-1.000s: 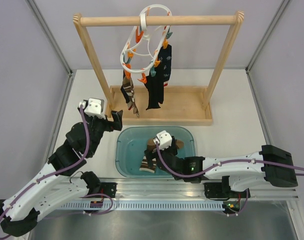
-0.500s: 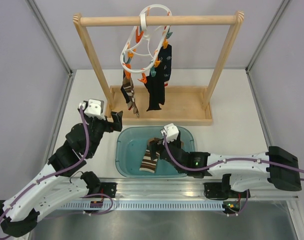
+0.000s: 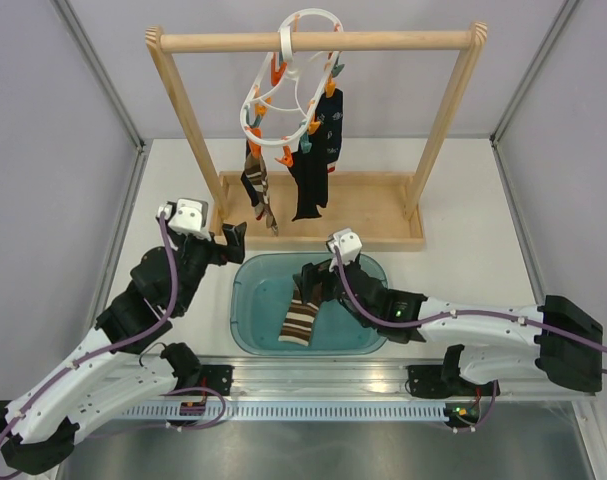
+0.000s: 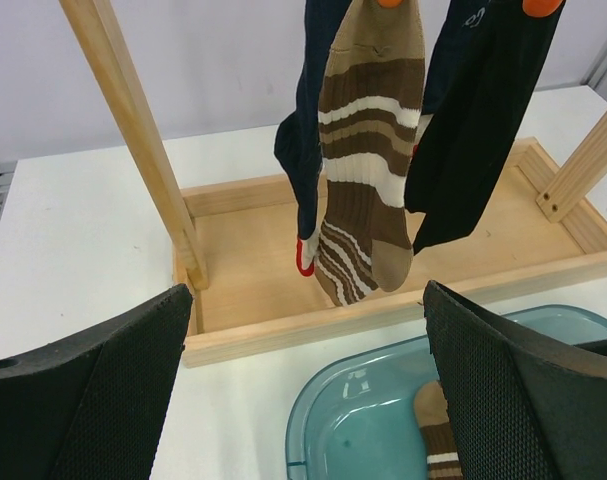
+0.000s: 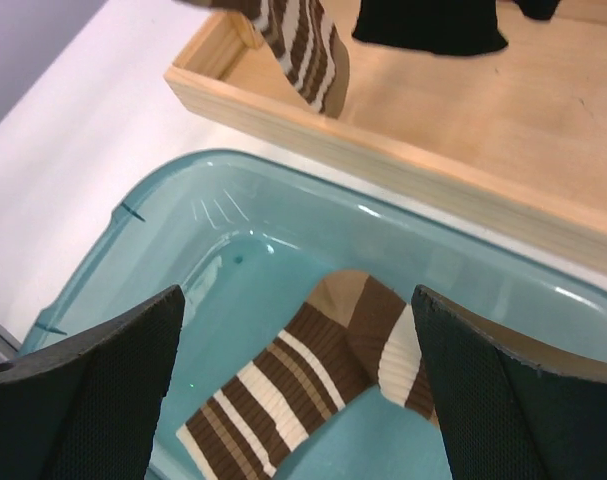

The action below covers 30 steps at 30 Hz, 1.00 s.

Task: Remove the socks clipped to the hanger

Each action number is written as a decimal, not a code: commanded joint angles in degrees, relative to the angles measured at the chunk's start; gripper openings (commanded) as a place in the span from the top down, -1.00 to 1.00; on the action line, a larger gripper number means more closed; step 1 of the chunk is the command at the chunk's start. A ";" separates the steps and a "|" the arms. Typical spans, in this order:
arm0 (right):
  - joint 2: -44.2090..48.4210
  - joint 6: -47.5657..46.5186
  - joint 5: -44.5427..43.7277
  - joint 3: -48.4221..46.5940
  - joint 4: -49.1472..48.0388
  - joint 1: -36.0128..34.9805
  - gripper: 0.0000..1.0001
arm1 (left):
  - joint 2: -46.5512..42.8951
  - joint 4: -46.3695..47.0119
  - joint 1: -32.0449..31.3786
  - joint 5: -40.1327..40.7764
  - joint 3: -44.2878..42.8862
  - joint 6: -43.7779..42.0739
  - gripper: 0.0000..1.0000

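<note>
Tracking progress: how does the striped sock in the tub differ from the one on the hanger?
Tub sock lies in the tub, unclipped; hanging sock dangles vertically, clipped to the hanger. Tub sock lies alone; hanging sock has dark socks beside it. Both brown-and-white striped.

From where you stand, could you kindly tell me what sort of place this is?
Probably a robotics lab cell staged for laundry: plain grey partition walls around a white table, a wooden rail frame carrying a white plastic clip hanger with socks, and a translucent teal plastic tub.
</note>
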<state>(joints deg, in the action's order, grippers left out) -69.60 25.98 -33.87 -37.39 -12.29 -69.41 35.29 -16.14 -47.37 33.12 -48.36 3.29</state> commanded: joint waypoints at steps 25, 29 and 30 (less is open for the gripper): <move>-21.80 -14.20 7.24 -27.21 -11.61 5.16 -0.76 | 0.57 1.29 0.27 -3.24 0.11 -2.32 -1.00; -24.52 -15.95 4.78 -29.49 -12.14 5.25 -0.72 | 0.40 1.38 0.27 -3.33 0.11 -2.23 -1.00; -25.57 -16.22 4.60 -30.02 -12.31 5.42 -0.69 | 0.57 1.38 0.27 -3.24 0.11 -2.32 -1.00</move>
<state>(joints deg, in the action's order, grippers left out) -93.14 12.01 -26.72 -64.03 -22.24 -64.38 36.14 -16.14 -47.31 31.05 -48.36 2.79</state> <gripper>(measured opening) 0.858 0.995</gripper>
